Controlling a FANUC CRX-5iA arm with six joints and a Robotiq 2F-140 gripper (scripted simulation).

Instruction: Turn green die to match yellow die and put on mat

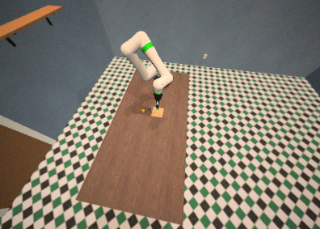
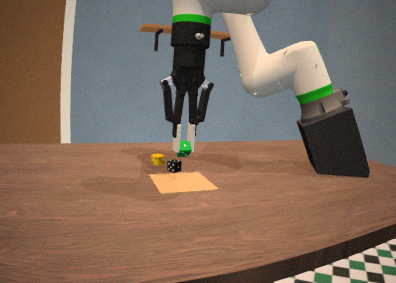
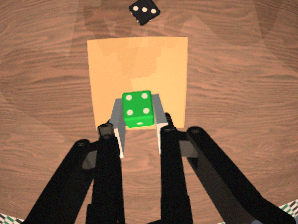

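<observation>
My gripper (image 1: 157, 107) (image 2: 184, 146) (image 3: 138, 107) points down and is shut on the green die (image 2: 185, 147) (image 3: 137, 106), holding it above the table. In the wrist view the die's face towards the camera shows four pips, and a narrow strip of a side face shows one. The orange mat (image 1: 157, 114) (image 2: 182, 185) (image 3: 105, 62) lies flat, with no die on it. The black die (image 1: 149, 109) (image 2: 174, 166) (image 3: 144, 11) sits beside the mat, three pips on top. The yellow die (image 1: 143, 110) (image 2: 158, 159) sits beyond it; its top number is too small to read.
The black and yellow dice stand close together off one side of the mat, near the held die. The brown wooden table (image 1: 141, 162) (image 2: 90, 225) carries the mat and the arm's dark base (image 2: 335, 145). A wall shelf (image 1: 30, 20) (image 2: 150, 28) is far behind.
</observation>
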